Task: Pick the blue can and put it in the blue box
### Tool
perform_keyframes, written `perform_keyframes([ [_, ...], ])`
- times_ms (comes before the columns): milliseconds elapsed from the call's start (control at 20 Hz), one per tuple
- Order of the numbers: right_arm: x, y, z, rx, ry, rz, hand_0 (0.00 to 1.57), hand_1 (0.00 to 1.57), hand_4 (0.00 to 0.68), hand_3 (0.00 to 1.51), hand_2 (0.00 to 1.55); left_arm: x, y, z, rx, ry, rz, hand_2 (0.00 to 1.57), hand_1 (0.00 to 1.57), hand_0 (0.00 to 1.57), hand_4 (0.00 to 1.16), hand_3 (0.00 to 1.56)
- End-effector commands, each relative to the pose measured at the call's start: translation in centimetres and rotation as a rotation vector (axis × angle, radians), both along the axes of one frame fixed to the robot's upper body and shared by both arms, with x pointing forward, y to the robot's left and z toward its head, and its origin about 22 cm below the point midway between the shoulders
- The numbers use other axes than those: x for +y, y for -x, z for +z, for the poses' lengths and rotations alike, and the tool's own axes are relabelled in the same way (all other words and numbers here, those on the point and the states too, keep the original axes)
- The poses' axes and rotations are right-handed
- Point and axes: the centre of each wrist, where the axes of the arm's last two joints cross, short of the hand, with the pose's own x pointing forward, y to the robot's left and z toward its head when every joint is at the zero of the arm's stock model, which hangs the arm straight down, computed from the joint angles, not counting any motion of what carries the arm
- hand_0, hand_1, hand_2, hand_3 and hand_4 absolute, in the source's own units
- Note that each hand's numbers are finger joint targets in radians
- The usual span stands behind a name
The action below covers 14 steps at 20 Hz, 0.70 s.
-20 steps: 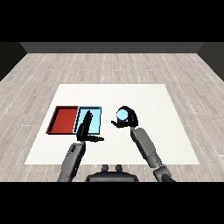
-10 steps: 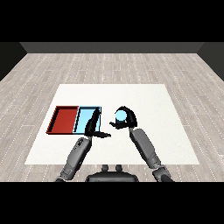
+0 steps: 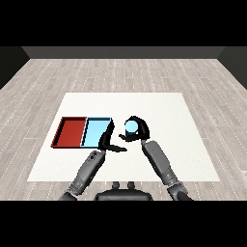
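Right hand (image 3: 140,129) curls round the smooth, round-topped blue can (image 3: 130,127), just right of the shallow rectangular light blue tray (image 3: 96,131); left hand (image 3: 108,140), fingers straight, rests at that tray's right edge

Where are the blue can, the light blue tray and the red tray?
Small blue cylindrical can (image 3: 130,127), head view, on its rounded top, inside the right hand's (image 3: 139,129) curled fingers.
Shallow light blue tray (image 3: 95,131), head view, on its bare floor.
Shallow red tray (image 3: 71,132), head view, on its floor.
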Motion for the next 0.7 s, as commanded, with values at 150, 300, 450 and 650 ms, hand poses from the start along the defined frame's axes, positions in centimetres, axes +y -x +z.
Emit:
perform_keyframes([
  [150,2.4,0.1,1.0,-0.016,0.004,0.04,1.4,1.4,0.682,1.41,1.45,-1.7,0.0,-0.5,0.01,-0.013,-0.027,0.0,0.0,0.0,0.0,0.0],
  [300,2.0,0.7,0.0,-0.018,-0.024,0.04,1.4,1.4,0.681,1.42,1.46,-2.4,0.3,-1.7,0.027,-0.014,-0.015,0.0,0.0,0.0,0.0,0.0],
  [450,1.7,2.0,0.3,-0.044,-0.004,0.043,1.39,1.39,0.659,1.4,1.44,-1.4,-0.9,-0.9,0.035,-0.003,-0.028,0.0,0.0,0.0,0.0,0.0],
  [650,2.5,1.6,-1.1,-0.032,0.003,0.054,1.39,1.39,0.651,1.39,1.43,-2.6,-0.7,-1.5,0.032,0.0,-0.025,0.0,0.0,0.0,0.0,0.0],
])
